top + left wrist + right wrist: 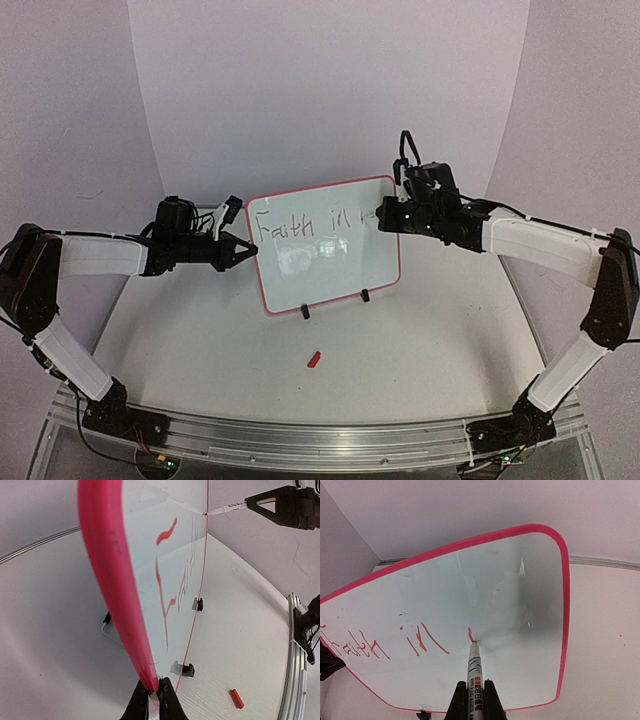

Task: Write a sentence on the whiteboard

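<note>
Cap [315,358] on table [420,340], before whiteboard [330,275]

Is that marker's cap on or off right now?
Off: the marker shows a bare tip on the whiteboard; a small red cap lies on the table.

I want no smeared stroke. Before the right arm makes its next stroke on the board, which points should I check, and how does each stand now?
1. Left gripper shut on whiteboard rim: ok.
2. Right gripper shut on marker: ok.
3. Marker tip on board, right of "Faith in": ok.
4. Both black feet on the table: ok.
5. Red cap clear of the board: ok.
</note>
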Controlling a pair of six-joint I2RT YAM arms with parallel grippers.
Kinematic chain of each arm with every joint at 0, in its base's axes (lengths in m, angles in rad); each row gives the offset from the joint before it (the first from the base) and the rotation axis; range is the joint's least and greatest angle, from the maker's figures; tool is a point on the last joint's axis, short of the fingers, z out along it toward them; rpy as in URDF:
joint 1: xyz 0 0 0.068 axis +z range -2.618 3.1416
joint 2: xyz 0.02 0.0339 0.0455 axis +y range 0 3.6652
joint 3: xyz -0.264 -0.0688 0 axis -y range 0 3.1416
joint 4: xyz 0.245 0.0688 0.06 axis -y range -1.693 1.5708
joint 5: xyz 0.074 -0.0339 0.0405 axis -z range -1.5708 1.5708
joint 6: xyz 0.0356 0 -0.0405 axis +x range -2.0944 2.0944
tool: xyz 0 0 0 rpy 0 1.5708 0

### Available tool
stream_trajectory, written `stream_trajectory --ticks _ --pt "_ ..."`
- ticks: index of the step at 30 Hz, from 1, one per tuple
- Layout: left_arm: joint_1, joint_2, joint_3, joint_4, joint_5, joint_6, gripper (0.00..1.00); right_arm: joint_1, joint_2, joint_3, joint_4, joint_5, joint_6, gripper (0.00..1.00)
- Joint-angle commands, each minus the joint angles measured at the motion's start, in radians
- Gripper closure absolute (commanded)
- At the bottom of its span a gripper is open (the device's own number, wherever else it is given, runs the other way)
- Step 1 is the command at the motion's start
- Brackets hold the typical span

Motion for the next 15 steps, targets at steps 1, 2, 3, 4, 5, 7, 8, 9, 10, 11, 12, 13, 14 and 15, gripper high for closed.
stream_trajectory --ticks 1,2,3,4,5,7,8,9,10,11,12,13,14,15 --pt "0.000 0.025 0.010 -0.025 -0.073 0.066 1.00 -0.005 -0.046 0.040 0.048 0.042 -0.004 1.00" --pt "0.000 0.026 0.010 -0.025 -0.072 0.066 1.00 -0.005 -0.046 0.040 0.049 0.043 -0.005 1.00" --pt "0.000 0.027 0.010 -0.025 -0.072 0.065 1.00 -0.004 -0.046 0.041 0.052 0.043 -0.007 1.00" --pt "0.000 0.028 0.011 -0.025 -0.073 0.065 1.00 -0.005 -0.045 0.042 0.055 0.043 -0.008 1.00" --pt "0.001 0.027 0.012 -0.025 -0.072 0.065 1.00 -0.005 -0.044 0.041 0.058 0.043 -0.009 1.00" --pt "0.001 0.028 0.012 -0.025 -0.072 0.065 1.00 -0.005 -0.042 0.044 0.061 0.047 -0.009 1.00" --pt "0.001 0.029 0.012 -0.025 -0.073 0.065 1.00 -0.004 -0.040 0.044 0.063 0.048 -0.010 1.00" --pt "0.000 0.029 0.012 -0.025 -0.072 0.065 1.00 -0.005 -0.040 0.044 0.065 0.050 -0.010 1.00" --pt "0.001 0.028 0.012 -0.025 -0.073 0.066 1.00 -0.004 -0.039 0.042 0.065 0.059 -0.010 1.00" --pt "0.001 0.027 0.012 -0.025 -0.073 0.065 1.00 -0.005 -0.040 0.041 0.066 0.060 -0.010 1.00" --pt "0.000 0.026 0.010 -0.025 -0.072 0.066 1.00 -0.005 -0.043 0.038 0.065 0.068 -0.010 1.00" --pt "0.001 0.026 0.010 -0.025 -0.072 0.066 1.00 -0.005 -0.045 0.036 0.065 0.071 -0.010 1.00" --pt "0.000 0.024 0.010 -0.025 -0.072 0.065 1.00 -0.005 -0.048 0.032 0.066 0.076 -0.010 1.00" --pt "-0.001 0.024 0.010 -0.025 -0.072 0.066 1.00 -0.005 -0.050 0.031 0.066 0.078 -0.009 1.00"
